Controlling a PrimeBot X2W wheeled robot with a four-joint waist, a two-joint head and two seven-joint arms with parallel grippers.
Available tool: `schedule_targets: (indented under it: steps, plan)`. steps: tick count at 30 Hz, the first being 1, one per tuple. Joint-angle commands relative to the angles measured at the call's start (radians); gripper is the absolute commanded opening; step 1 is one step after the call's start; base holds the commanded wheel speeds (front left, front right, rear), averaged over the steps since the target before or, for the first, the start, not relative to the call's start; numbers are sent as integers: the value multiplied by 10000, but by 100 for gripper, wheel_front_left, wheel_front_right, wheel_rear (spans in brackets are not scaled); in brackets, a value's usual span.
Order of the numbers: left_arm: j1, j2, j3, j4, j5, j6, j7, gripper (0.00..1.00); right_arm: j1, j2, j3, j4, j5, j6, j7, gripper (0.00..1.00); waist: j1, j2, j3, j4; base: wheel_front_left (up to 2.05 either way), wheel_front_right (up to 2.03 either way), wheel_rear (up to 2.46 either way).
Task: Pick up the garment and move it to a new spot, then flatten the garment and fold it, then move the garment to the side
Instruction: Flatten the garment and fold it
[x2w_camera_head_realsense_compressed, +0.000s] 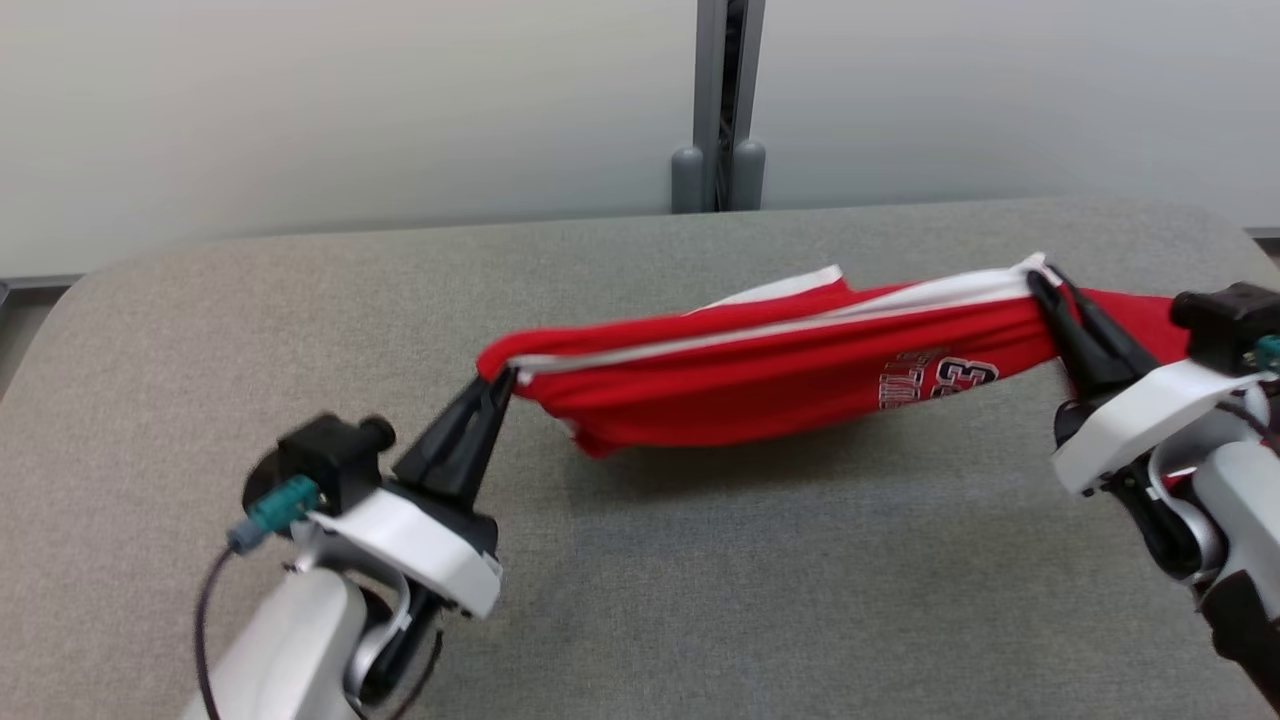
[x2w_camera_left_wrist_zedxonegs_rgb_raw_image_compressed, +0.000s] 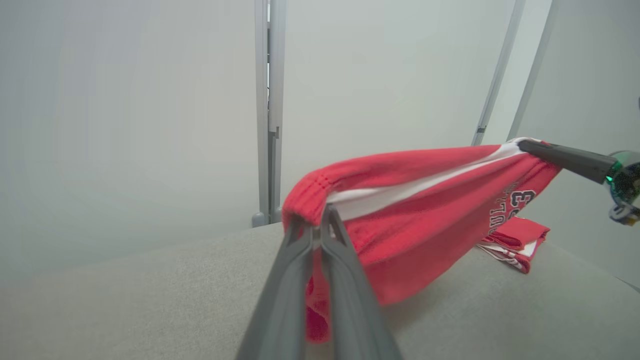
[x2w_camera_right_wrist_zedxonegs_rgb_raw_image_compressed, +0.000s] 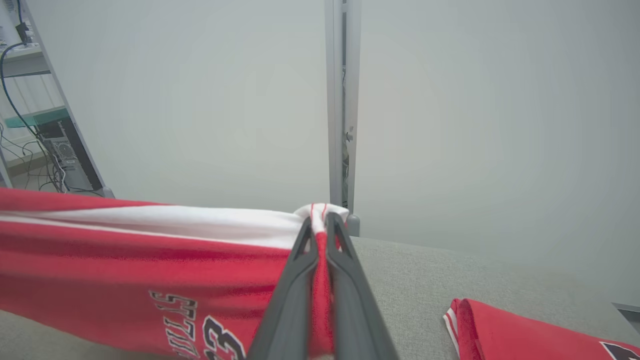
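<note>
my left jaws are pressed together on the left end of the garment (x2w_camera_head_realsense_compressed: 760, 385), a pair of red shorts with a white stripe along its upper edge and white lettering with a number near its right end. my right jaws are pinched tight on the other end, at the white trim. between the two grips the garment hangs as a sagging band over the grey table (x2w_camera_head_realsense_compressed: 700, 600), lowest near my left side, with its shadow on the surface beneath. i cannot tell whether that lowest edge touches the table. in my right wrist view the white stripe runs off to the left from my fingers (x2w_camera_right_wrist_zedxonegs_rgb_raw_image_compressed: 295, 300). a further red fold (x2w_camera_right_wrist_zedxonegs_rgb_raw_image_compressed: 525, 330) lies on the table just beyond my right jaws; how it joins the held part i cannot tell. behind the table a grey post (x2w_camera_head_realsense_compressed: 722, 100) stands against a pale wall (x2w_camera_head_realsense_compressed: 300, 100).
</note>
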Motion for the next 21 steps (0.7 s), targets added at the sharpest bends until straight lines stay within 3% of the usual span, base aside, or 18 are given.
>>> schedule_targets:
  steps: [1,15,21]
  plan:
    - [-291,273,114,-277,-127,-29,175,0,184,-270,-295,-307,-125,-10,-55,0,0,0,-199,-119,0,0,0]
    - [-2682,1527,315,-3208,-1805,-153,3089,0,117,-1548,-2114,-3706,-198,-7,447,0,0,0,-732,-415,0,0,0]
    - [-3403,1721,249,-3107,-2347,-142,3877,0,-100,-1542,-2486,-3985,-199,-7,1279,0,0,0,-569,-379,0,0,0]
